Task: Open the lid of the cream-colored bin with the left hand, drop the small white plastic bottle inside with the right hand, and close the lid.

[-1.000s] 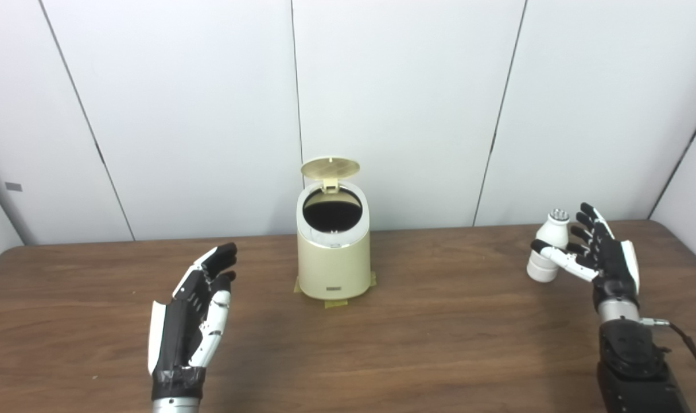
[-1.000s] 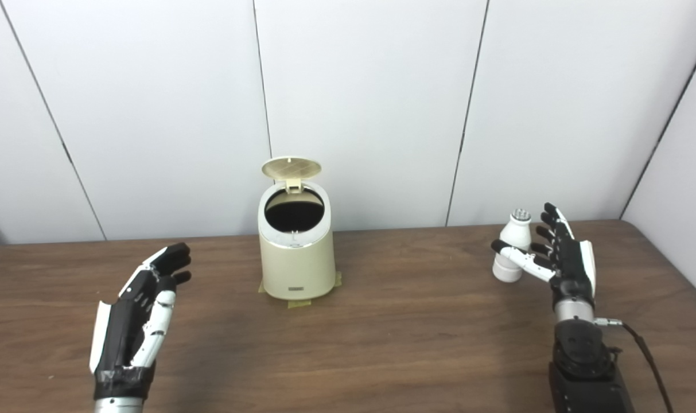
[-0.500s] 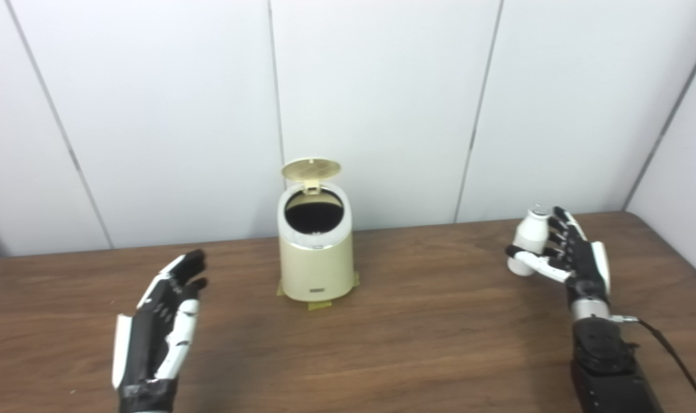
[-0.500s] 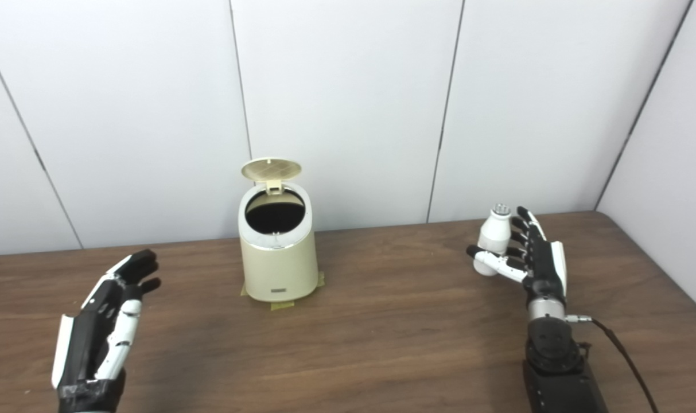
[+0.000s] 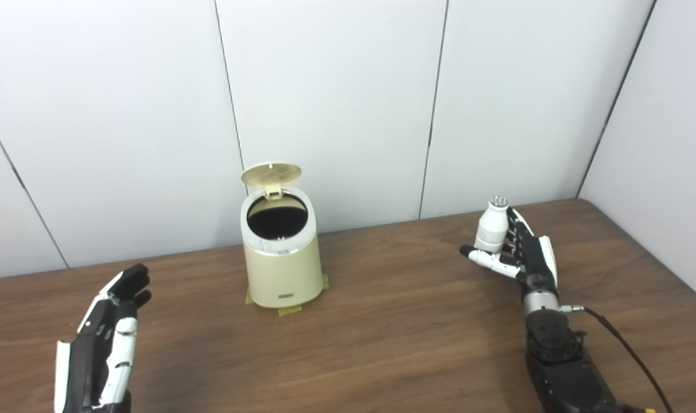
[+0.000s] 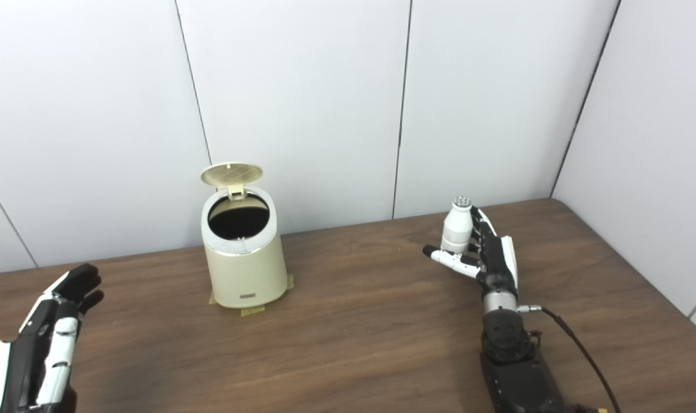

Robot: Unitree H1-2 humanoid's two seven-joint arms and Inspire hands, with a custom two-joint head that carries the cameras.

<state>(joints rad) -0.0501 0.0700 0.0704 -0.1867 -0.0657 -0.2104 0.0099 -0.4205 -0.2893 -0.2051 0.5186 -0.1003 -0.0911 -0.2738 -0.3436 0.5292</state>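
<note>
The cream-colored bin [image 5: 282, 269] stands on the brown table [image 5: 393, 344] near the back wall. Its round lid [image 5: 271, 173] is tipped up on the rear hinge, and the dark inside shows. The small white plastic bottle [image 5: 491, 226] is upright with its ridged cap on top, and my right hand [image 5: 525, 258] is open around it. The thumb runs in front of its lower part and the fingers lie behind it, well to the right of the bin. My left hand [image 5: 104, 350] is open, palm inward, at the lower left, apart from the bin.
Strips of tan tape [image 5: 287, 310] show under the bin's base. A black cable [image 5: 623, 344] trails from the right wrist. White wall panels stand close behind the table, and a side wall closes the right, where the table's edge [image 5: 640, 241] runs.
The camera has swung right, so everything sits further left in the picture. The right hand has come down a little around the bottle, still open.
</note>
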